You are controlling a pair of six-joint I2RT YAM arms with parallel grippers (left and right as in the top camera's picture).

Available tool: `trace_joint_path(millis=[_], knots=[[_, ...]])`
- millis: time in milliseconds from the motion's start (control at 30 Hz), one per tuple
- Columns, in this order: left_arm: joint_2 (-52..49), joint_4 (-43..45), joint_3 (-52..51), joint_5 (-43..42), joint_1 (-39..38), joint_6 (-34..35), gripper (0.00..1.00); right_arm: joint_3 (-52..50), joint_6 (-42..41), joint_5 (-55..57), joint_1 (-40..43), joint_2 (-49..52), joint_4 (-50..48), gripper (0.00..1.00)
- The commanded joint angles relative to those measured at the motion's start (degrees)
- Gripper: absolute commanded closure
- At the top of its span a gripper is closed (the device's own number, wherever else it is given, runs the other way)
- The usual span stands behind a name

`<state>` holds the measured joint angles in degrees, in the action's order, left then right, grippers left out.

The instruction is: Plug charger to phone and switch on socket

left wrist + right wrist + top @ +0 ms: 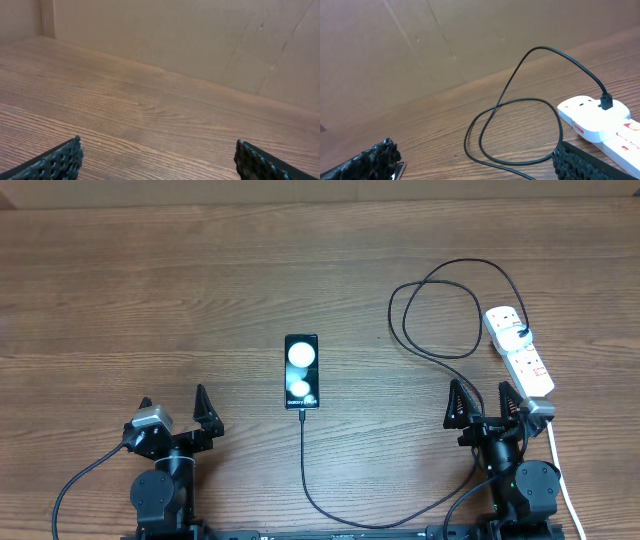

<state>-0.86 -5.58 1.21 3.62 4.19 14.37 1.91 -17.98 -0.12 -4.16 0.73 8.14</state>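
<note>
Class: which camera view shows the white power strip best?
Overhead: the whole power strip shows, black cable plugged into the white charger at its far end. The right wrist view catches only that end; the left wrist view, none of it.

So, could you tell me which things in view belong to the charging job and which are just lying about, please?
Belong to the job:
- phone
- black charger cable
- white power strip
- white charger plug seated in the strip

Just surroundings:
- wooden table
- cardboard wall behind it
</note>
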Motion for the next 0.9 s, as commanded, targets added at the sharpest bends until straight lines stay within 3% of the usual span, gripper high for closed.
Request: trace_joint_path(millis=[0,867], knots=[[0.59,0.39,-0.44,-0.5,0.46,-1.33,0.0,-0.07,0.48,0.07,-0.22,-0.61,-0.42,0.0],[0.59,0.39,-0.44,-0.52,0.39,-1.31,0.0,-0.07,0.48,0.09,6.12,-0.61,-0.42,0.0]])
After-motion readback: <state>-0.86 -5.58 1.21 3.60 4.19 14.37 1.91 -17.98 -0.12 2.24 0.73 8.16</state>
